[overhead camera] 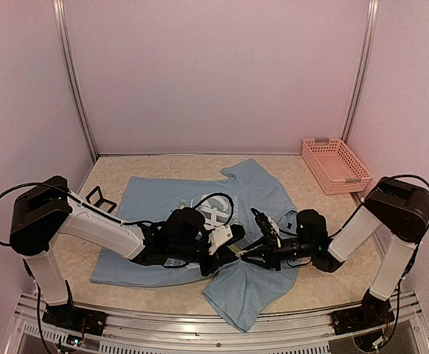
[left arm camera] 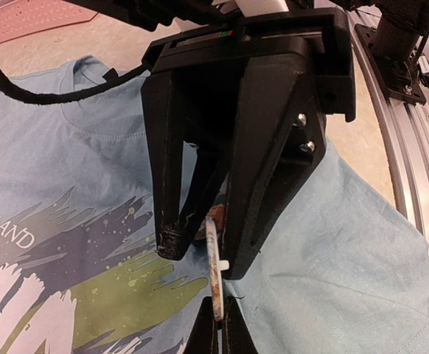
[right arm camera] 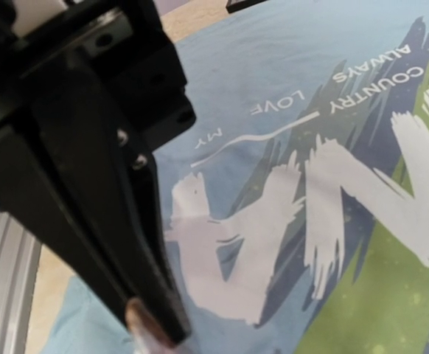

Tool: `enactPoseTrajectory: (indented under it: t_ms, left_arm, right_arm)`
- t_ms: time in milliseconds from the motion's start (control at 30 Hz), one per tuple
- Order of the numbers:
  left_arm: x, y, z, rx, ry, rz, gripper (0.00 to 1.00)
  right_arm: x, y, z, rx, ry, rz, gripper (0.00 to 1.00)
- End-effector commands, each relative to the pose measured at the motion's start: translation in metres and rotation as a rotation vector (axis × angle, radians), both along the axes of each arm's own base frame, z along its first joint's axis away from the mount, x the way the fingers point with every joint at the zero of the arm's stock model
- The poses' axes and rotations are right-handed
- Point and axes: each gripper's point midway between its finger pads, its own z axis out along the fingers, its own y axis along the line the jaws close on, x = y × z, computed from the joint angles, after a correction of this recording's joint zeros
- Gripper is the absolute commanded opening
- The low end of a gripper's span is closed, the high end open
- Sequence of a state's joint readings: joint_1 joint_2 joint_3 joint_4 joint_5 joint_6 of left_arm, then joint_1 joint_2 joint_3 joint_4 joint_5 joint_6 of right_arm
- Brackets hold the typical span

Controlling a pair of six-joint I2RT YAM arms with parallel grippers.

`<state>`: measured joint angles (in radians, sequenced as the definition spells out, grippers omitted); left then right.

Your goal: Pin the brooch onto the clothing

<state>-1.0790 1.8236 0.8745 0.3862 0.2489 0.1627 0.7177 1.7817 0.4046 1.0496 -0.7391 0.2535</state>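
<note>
**Brooch pinched over the shirt's chest print**

My left gripper [left arm camera: 218, 323] has its black fingers pressed together on the lower edge of the brooch [left arm camera: 213, 258]. I see the brooch edge-on as a thin disc, mottled brown with a small white nub. The right gripper [left arm camera: 202, 247] straddles it, its matte tapered fingers spread. Beneath lies the T-shirt [left arm camera: 332, 251], soft light blue knit with a brushy white and green print, flat on the speckled beige table [overhead camera: 163, 166]. A pink lattice basket [overhead camera: 336, 166] sits well apart, back right.
</note>
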Motion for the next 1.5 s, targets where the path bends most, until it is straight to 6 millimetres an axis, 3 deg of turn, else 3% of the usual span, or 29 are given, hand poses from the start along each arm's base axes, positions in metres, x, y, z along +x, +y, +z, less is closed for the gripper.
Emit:
enactPoseTrajectory:
  t_ms: [0,500,633,767,833,1000,1100,1133,1200,1300,1367,1467]
  left_arm:
    - [-0.023,-0.003,0.007,-0.013,0.006,-0.076,0.0]
    - [0.002,0.01,-0.007,0.067,-0.072,0.058,0.0]
    - [0.013,0.018,-0.007,0.149,-0.212,0.146,0.0]
    - [-0.002,0.02,-0.011,0.276,-0.416,0.122,0.02]
    - [-0.013,0.022,-0.016,0.317,-0.443,0.076,0.1]
    - [-0.06,0.009,-0.013,0.325,-0.309,-0.129,0.32]
    - [-0.071,0.011,-0.012,0.366,-0.217,-0.136,0.36]
    - [-0.07,0.013,-0.008,0.362,-0.205,-0.118,0.36]
    - [-0.048,0.019,0.01,0.303,-0.202,0.014,0.37]
    - [0.026,0.053,0.026,0.186,-0.078,0.366,0.4]
    - [0.07,0.084,0.018,0.129,0.075,0.604,0.39]
    - [0.109,0.122,-0.012,0.148,0.185,0.822,0.38]
  right_arm:
    - [0.018,-0.002,0.022,0.049,-0.08,-0.07,0.3]
    - [0.002,-0.013,0.02,0.01,-0.075,-0.013,0.38]
    - [0.005,-0.017,0.024,-0.007,-0.09,-0.042,0.39]
    - [0.015,-0.023,0.024,-0.051,-0.122,-0.107,0.42]
    - [0.017,-0.025,0.025,-0.068,-0.136,-0.121,0.43]
    - [0.025,-0.035,0.024,-0.119,-0.133,-0.197,0.44]
    - [0.04,-0.044,0.017,-0.187,-0.065,-0.308,0.47]
    - [0.047,-0.051,0.005,-0.25,-0.013,-0.371,0.46]
    - [0.064,-0.066,-0.013,-0.358,0.064,-0.486,0.39]
    - [0.08,-0.081,-0.037,-0.481,0.135,-0.579,0.26]
    - [0.089,-0.092,-0.053,-0.562,0.178,-0.623,0.21]
    - [0.108,-0.108,-0.07,-0.673,0.195,-0.699,0.18]
